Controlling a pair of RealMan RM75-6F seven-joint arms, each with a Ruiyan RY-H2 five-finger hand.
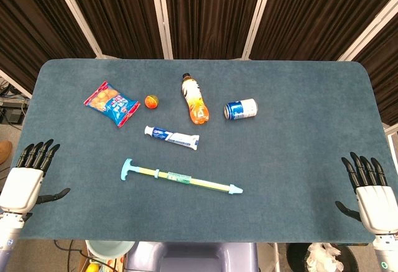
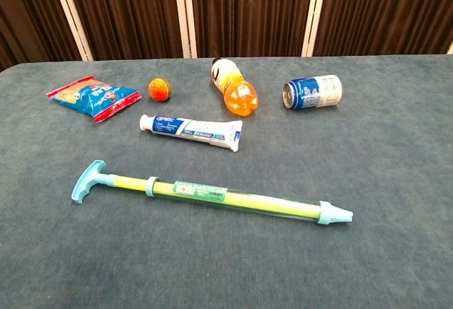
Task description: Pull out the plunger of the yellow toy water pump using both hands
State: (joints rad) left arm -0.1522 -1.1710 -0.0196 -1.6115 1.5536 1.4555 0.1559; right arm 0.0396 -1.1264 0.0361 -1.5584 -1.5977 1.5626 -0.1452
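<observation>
The yellow toy water pump point(image 1: 180, 177) point(image 2: 212, 194) lies flat on the blue-grey table point(image 1: 298, 160), near the front middle. Its light-blue T-handle point(image 1: 127, 169) point(image 2: 88, 180) points left and its blue nozzle point(image 1: 236, 189) point(image 2: 334, 214) points right. A short length of plunger rod shows between the handle and the blue collar point(image 2: 151, 186). My left hand point(image 1: 28, 175) hovers above the table's front left corner, fingers spread, holding nothing. At the front right corner my right hand point(image 1: 370, 188) hovers the same way, empty. Both hands are far from the pump and appear only in the head view.
Behind the pump lie a toothpaste tube point(image 1: 172, 137) point(image 2: 191, 131), an orange drink bottle point(image 1: 194, 99) point(image 2: 236, 87), a blue can on its side point(image 1: 240, 109) point(image 2: 313, 91), a small orange ball point(image 1: 151, 101) point(image 2: 160, 88) and a snack packet point(image 1: 111, 103) point(image 2: 93, 97). Dark curtains hang behind the table.
</observation>
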